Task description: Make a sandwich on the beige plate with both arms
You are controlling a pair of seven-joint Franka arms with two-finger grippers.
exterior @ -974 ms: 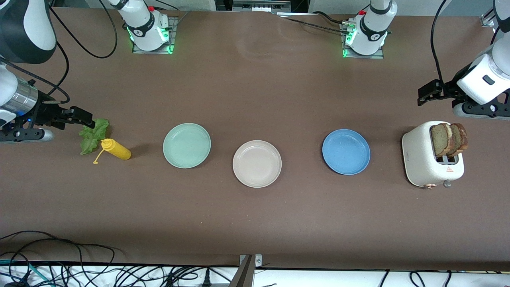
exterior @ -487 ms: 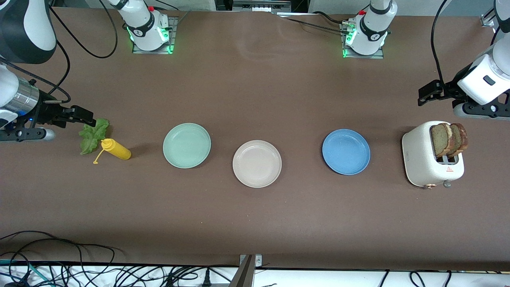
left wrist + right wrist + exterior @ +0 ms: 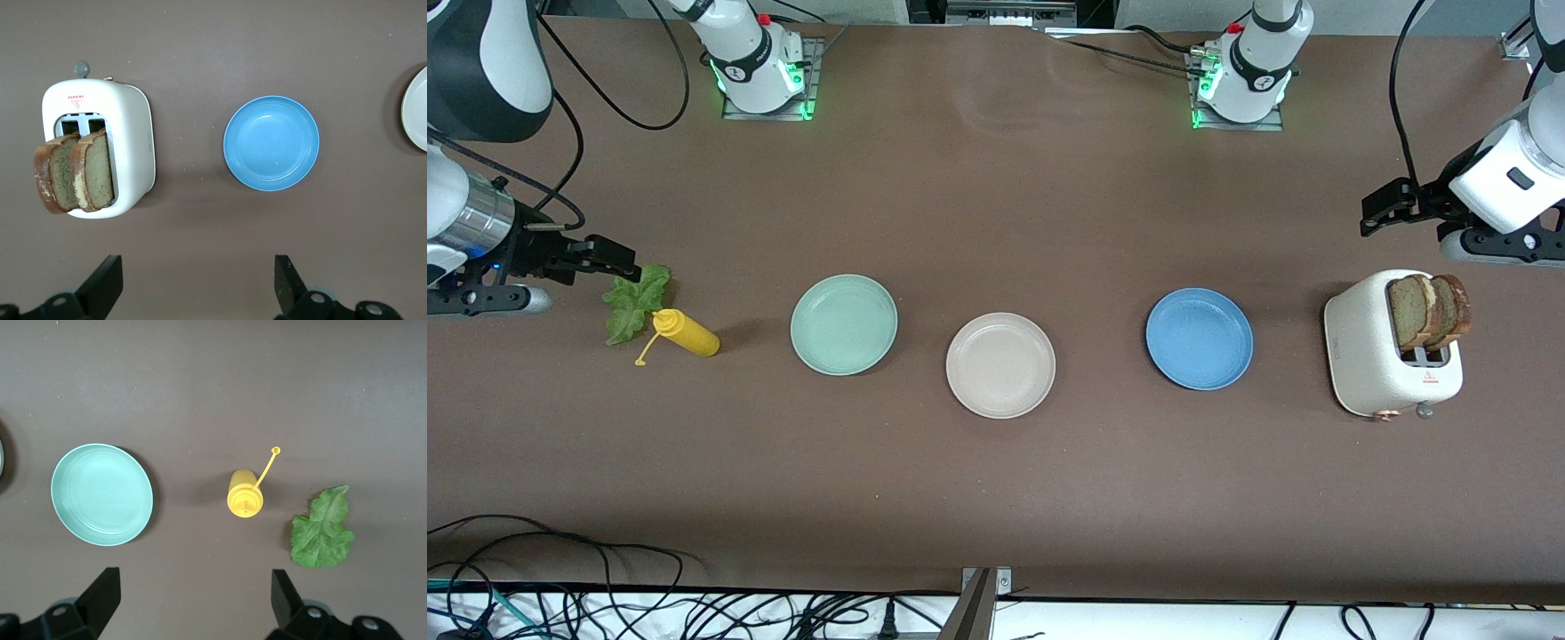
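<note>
While both arms hang above the table ends, nothing is gripped.
Left gripper: up in the air over bare table at the left arm's end, beside the toaster; fingers spread wide, holding nothing.
Right gripper: up over the edge of the lettuce leaf, fingers wide apart, holding nothing.
Beige plate: mid-table, bare, between mint-green plate and blue plate, slightly nearer the front camera than both.
Bread slices: two, standing side by side in the white toaster at the left arm's end.
Lettuce leaf: flat on the table at the right arm's end, beside the yellow squeeze bottle.
Bottle: standing upright, cap hanging open.
</note>
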